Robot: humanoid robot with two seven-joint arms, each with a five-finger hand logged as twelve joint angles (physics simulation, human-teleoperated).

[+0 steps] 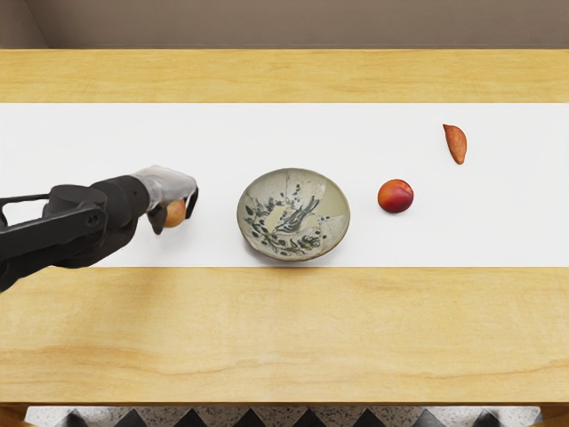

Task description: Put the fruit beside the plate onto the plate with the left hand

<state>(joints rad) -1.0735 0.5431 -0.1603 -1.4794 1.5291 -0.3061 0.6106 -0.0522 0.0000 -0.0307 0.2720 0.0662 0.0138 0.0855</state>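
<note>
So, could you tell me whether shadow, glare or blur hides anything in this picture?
Head view: soft, even light, sharp throughout, no glare; only faint shadows under the plate and the red fruit; the orange fruit is partly covered by the curled left hand, not by shade.

matt wooden table [284, 329] under a smooth white runner [356, 124], glazed ceramic plate [255, 191], glossy red fruit [396, 196].
</note>
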